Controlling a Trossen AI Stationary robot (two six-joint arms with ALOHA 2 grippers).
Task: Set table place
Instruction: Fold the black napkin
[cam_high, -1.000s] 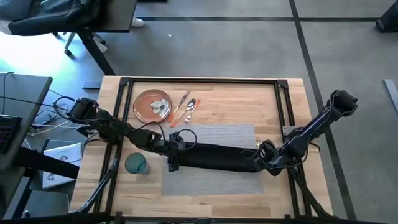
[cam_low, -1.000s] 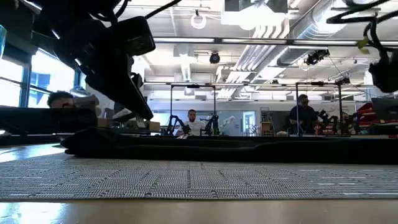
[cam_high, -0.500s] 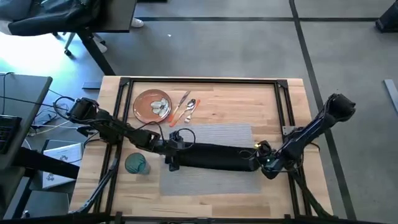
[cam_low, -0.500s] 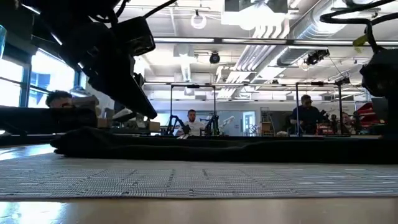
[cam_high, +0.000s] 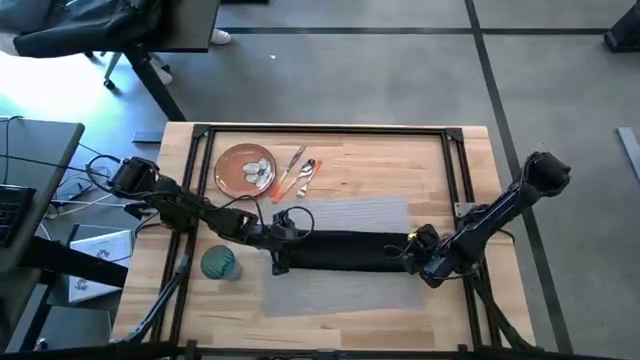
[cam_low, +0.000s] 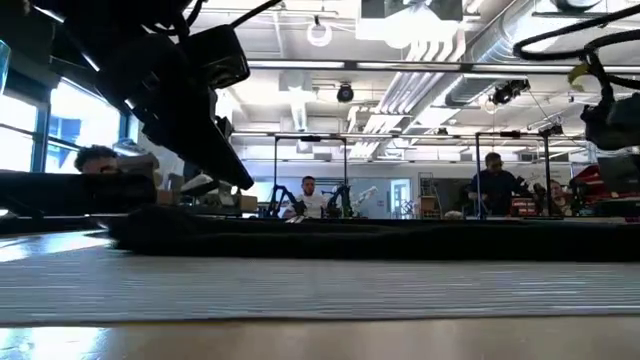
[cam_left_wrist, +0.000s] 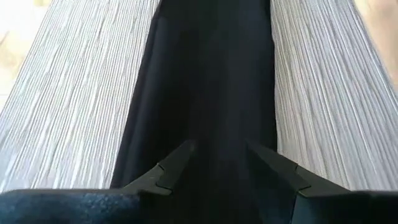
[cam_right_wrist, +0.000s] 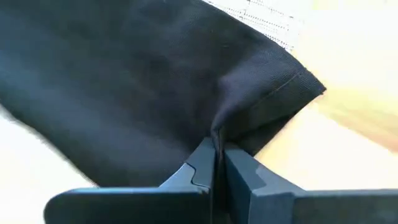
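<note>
A black napkin (cam_high: 350, 250) lies stretched out long and narrow across the grey placemat (cam_high: 340, 290) on the light-wood table (cam_high: 400, 160). My right gripper (cam_high: 412, 252) is shut on its right end. My left gripper (cam_left_wrist: 219, 149) stands open over the left end, one finger to each side of the cloth's middle; whether the tips touch it, I cannot tell. The orange-brown plate (cam_high: 245, 170) and the orange-handled cutlery (cam_high: 298, 175) lie at the far left. The teal glass (cam_high: 220, 263) stands left of the placemat. My right gripper pinches a raised fold of the napkin (cam_right_wrist: 214, 132) between its two fingers, close to a hemmed corner (cam_right_wrist: 308, 87) at the cloth's right end. The fingers come from the table's right, low over it. The rest of the napkin lies on the placemat.
The table's black metal frame (cam_high: 455, 165) runs along the far and side edges. Bare wood shows to the right of the cutlery and along the near edge. In the low view, people sit in the room behind the table (cam_low: 310, 195).
My right gripper has gone a little toward the table's left and far edges with the napkin's right end. The napkin now lies narrower, and its left end has slid left and then back right on the placemat. The left arm has kept still.
</note>
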